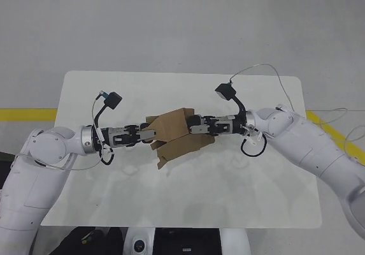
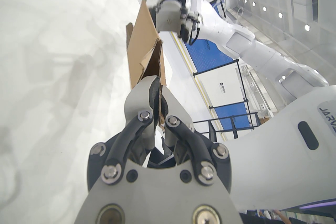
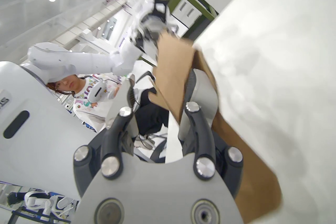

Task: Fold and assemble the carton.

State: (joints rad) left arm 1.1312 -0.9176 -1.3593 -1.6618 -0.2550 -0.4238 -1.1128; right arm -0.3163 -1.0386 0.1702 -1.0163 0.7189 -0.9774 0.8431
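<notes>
the carton (image 1: 176, 137) is a brown, half-opened cardboard shell, partly flattened and skewed, with loose flaps hanging toward the near edge. it appears to be held off the surface over the middle of the table (image 1: 233, 191), between the two arms. the left gripper (image 2: 155, 86) has its jaws pressed together on the thin edge of one panel, on the side facing the table's left edge. the right gripper (image 3: 161, 79) meets the opposite side with its jaws spread, one finger (image 3: 200, 88) lying against the cardboard and the other standing clear of it.

the step in hand looks like squaring the shell into a tube. to do it well, the left pinch should stay firm and act as the anchor. the right should close on its panel before pushing, then swing along the crease lines rather than across them. a shallow pinch may slip or tear the edge, so lowering the carton onto the table before folding flaps would steady it.
</notes>
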